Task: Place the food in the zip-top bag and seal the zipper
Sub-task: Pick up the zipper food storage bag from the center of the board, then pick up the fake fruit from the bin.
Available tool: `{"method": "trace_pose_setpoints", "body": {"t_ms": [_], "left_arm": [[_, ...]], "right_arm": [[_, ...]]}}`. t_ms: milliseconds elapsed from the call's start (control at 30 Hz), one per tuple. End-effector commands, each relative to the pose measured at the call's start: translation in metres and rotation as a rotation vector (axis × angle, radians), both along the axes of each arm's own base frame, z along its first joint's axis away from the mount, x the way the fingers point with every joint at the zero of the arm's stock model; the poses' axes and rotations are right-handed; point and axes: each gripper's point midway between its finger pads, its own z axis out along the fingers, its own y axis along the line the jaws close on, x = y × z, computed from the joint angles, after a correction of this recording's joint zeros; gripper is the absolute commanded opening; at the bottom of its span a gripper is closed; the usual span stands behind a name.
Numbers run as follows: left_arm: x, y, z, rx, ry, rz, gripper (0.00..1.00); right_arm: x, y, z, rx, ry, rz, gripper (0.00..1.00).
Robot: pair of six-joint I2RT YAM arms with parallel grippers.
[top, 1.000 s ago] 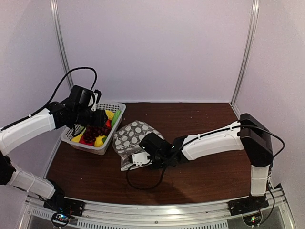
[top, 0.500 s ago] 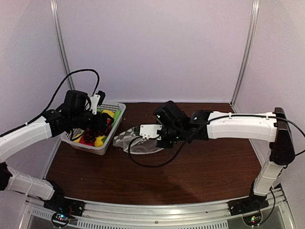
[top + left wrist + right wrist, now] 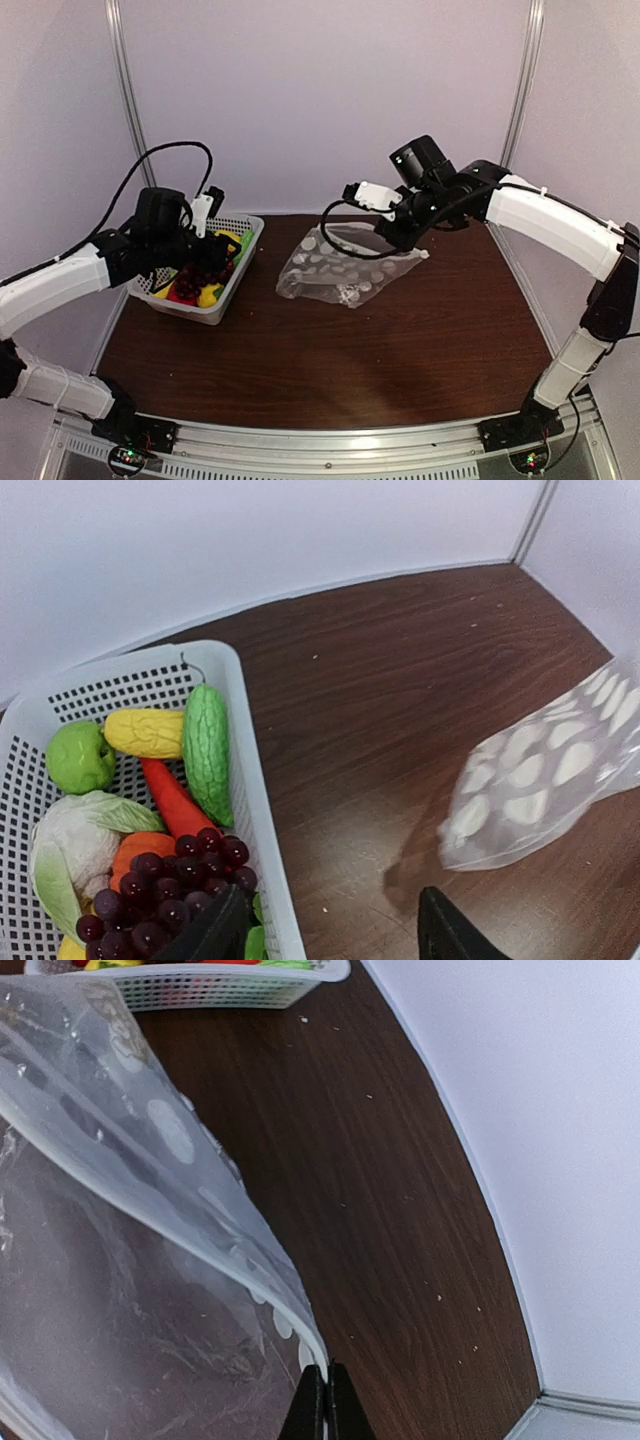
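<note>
Right arm was stretched up and over toward the far centre of the table (image 3: 400,350). Elbow was high, forearm angled left, wrist tipped down. Right pincer (image 3: 324,1390) was fully closed, fingertips pinched tight on the top edge of the zip-top bag (image 3: 340,268). Bag hung from that grip at far centre and draped down and left, clear with white dots. Its low end was at or just over the table, with a shadow under it in the left wrist view; contact cannot be told. Nothing showed inside the bag. In the right wrist view the zipper (image 3: 262,1275) ran as a thicker strip along the bag edge right up to the fingertips. Sealed or not, cannot tell.

Left arm came in from the left side, elbow bent, forearm reaching right, wrist level over the near right part of the white mesh basket (image 3: 215,310). Left pincer (image 3: 330,940) was spread wide and held nothing. One finger was over the grapes inside the basket, the other out past the basket wall above bare table.

Food (image 3: 160,810) was all in the basket at far left, well apart from the bag:
- green round fruit
- yellow corn
- bumpy green gourd
- red-orange carrot shape
- pale cabbage
- orange piece
- dark purple grapes (image 3: 165,885) at the near end

The gourd lay along the right wall of the basket, touching the corn.
</note>
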Motion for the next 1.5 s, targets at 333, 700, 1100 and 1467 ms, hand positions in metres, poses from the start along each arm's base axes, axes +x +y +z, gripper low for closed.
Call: {"method": "trace_pose_setpoints", "body": {"t_ms": [333,700,1100,1467], "left_arm": [[0.065,0.017,-0.040,0.259,0.233,0.291,0.58],[0.036,0.087,-0.080,0.491,0.434,0.304,0.77],[0.045,0.092,-0.127,0.549,0.545,0.267,0.64],[0.058,0.083,-0.037,0.473,0.374,0.297,0.01]], "right_arm": [[0.031,-0.094,0.004,0.071,0.006,-0.331,0.00],[0.007,-0.059,-0.062,0.146,0.262,-0.217,0.00],[0.001,-0.047,-0.070,0.175,0.337,-0.183,0.00],[0.001,-0.041,-0.065,0.196,0.353,-0.173,0.00]]}}
